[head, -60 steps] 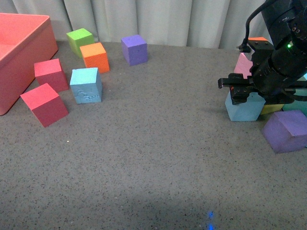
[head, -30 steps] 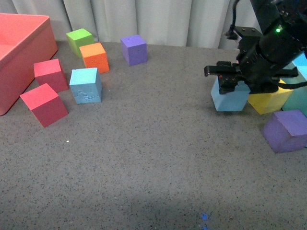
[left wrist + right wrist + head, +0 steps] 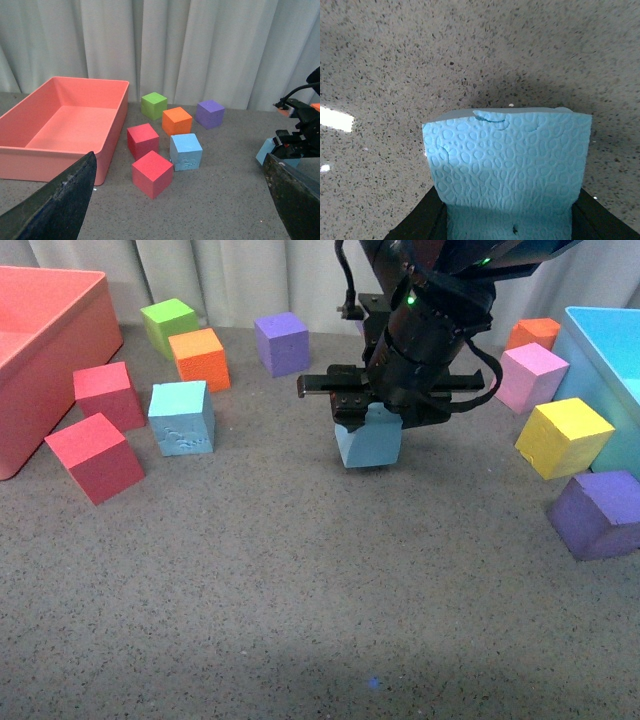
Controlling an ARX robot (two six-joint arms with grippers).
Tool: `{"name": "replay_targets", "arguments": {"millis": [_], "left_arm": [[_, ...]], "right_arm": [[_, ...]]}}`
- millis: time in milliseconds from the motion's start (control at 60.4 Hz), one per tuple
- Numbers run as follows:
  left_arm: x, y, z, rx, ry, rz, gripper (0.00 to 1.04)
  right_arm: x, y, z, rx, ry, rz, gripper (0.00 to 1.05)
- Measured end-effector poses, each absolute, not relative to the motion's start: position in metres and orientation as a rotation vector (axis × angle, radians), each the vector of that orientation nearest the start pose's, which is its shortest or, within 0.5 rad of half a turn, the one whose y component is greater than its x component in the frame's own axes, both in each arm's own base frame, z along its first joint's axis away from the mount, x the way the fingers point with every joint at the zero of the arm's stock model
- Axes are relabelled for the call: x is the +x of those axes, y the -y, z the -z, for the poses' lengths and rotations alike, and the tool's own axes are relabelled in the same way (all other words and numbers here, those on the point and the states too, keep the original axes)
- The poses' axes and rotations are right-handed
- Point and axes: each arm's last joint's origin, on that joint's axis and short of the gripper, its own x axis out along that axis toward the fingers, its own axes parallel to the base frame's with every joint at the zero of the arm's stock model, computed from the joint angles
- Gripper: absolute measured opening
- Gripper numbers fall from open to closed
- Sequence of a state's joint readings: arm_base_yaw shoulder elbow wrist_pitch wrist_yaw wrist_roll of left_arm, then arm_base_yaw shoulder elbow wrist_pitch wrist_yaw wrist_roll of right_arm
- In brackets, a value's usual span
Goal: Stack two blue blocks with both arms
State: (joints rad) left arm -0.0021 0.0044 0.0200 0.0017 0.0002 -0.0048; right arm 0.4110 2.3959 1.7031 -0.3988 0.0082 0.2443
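Note:
My right gripper (image 3: 372,410) is shut on a sky-blue block (image 3: 369,445) and holds it a little above the table's middle. In the right wrist view that block (image 3: 507,170) fills the space between the jaws, over grey tabletop. It also shows in the left wrist view (image 3: 267,148). The other blue block (image 3: 181,418), with a scuffed front face, sits on the table at the left, also in the left wrist view (image 3: 185,151). My left gripper (image 3: 180,200) is open and empty, its fingertips (image 3: 60,200) wide apart, well back from the left cubes.
A red bin (image 3: 40,350) stands far left. Two red cubes (image 3: 94,458), an orange cube (image 3: 198,359), a green cube (image 3: 167,324) and a purple cube (image 3: 281,342) surround the scuffed block. At right are pink (image 3: 529,376), yellow (image 3: 563,437) and purple (image 3: 597,513) cubes and a light blue bin (image 3: 605,350).
My right arm has lifted the blue block from among the right-hand cubes and carried it left to the table's middle. The left cubes have not moved.

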Motion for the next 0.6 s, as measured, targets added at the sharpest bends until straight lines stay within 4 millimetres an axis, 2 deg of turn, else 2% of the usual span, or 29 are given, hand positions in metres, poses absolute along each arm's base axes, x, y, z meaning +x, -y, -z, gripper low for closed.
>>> {"name": "replay_targets", "arguments": {"millis": [99,381,546,580,596], "left_arm": [[0.097,0.0,-0.17,-0.005,0.017,0.002,0.98],[0.097,0.0,-0.17,-0.005,0.017,0.002,0.98],[0.097,0.0,-0.17,-0.005,0.017,0.002,0.98],[0.097,0.0,-0.17,-0.005,0.017,0.002,0.98],[0.097,0.0,-0.17,-0.005,0.017,0.002,0.98]], "right_arm": [[0.448,-0.199,-0.08,0.0,-1.129,-0.215,0.42],[0.45,-0.211,-0.084,0.041,-1.126,-0.192,0.42],[0.447,-0.22,-0.077,0.034,-1.151,-0.189,0.42],[0.447,-0.22,-0.077,0.032,-1.15,-0.189,0.44],[0.447,-0.22,-0.077,0.033,-1.15,-0.189,0.48]]}}
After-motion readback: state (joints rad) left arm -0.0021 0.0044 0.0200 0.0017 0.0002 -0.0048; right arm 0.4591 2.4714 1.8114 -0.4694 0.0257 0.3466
